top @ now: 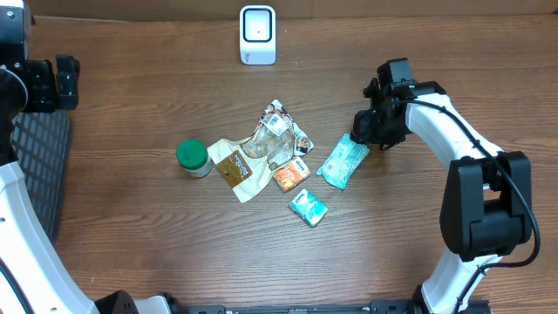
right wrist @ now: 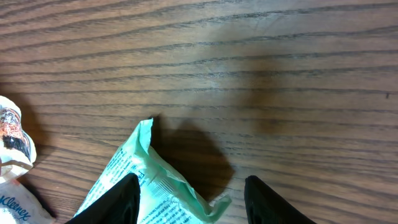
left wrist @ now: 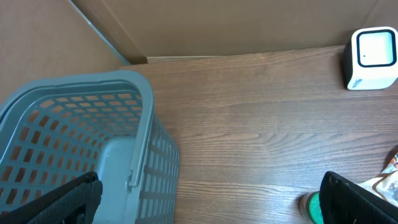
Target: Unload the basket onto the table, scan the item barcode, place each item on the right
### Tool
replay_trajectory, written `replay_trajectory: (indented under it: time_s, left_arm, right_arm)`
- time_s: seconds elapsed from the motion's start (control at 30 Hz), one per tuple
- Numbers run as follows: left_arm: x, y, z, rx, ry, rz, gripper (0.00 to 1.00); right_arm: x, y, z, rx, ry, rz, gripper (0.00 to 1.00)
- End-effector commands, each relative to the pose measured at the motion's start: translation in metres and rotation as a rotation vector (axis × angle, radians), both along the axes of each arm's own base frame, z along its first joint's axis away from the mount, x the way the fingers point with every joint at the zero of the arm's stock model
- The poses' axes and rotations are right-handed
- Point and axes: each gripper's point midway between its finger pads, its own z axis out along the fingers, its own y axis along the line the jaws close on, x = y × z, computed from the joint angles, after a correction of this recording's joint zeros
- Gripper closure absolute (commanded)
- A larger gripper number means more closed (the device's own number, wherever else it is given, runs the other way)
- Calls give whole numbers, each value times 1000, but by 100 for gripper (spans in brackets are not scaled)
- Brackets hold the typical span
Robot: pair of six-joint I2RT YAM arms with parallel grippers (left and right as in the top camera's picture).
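Note:
A teal wipes packet (top: 343, 161) lies on the wooden table, to the right of a small heap of items. My right gripper (top: 364, 138) is down at its upper right end. In the right wrist view the packet's (right wrist: 140, 186) crimped end rises between the two black fingers (right wrist: 118, 199); the jaws of the right gripper (right wrist: 193, 202) stand apart, open, and the right finger is clear of it. The white scanner (top: 258, 35) stands at the back centre and also shows as the scanner (left wrist: 372, 57) in the left wrist view. My left gripper (top: 44, 83) is wide open at the far left and holds nothing.
The heap holds a green-lidded jar (top: 193, 158), a brown pouch (top: 234, 167), a patterned wrapper (top: 279, 131), an orange packet (top: 290, 174) and a small teal packet (top: 308, 207). A grey slotted basket (left wrist: 74, 124) stands under the left gripper (left wrist: 211, 205) at the table's left edge.

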Motion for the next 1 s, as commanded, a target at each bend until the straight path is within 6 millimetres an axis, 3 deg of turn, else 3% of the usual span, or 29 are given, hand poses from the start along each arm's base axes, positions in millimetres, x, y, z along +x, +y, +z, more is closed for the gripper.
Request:
replay_trajectory:
  time_s: [0.0, 0.2, 0.37, 0.57, 0.7, 0.8, 0.87, 0.97]
  left_arm:
    - [-1, 1, 1, 11, -1, -6, 0]
    - [-1, 1, 1, 11, -1, -6, 0]
    - [-1, 1, 1, 11, -1, -6, 1]
    - [-1, 1, 1, 11, -1, -6, 0]
    - [-1, 1, 1, 11, -1, -6, 1]
    - [-1, 1, 1, 11, -1, -6, 1]
    - [-1, 1, 1, 11, -1, -6, 0]
    - [-1, 1, 1, 11, -1, -6, 0]
  right_arm:
    - [4, 0, 2, -19, -7, -11, 49]
    - [-10, -2, -23, -30, 82, -24, 49]
    - [-17, -4, -29, -34, 107, -24, 50]
    - [-24, -2, -29, -24, 136, -22, 70]
    - [-36, 3, -28, 7, 185, -19, 76]
    - [-42, -11, -30, -57, 228, -155, 88]
    - [-50, -36, -31, -166, 265, -351, 87]
    - [-62, -50, -30, -221, 313, -468, 87]
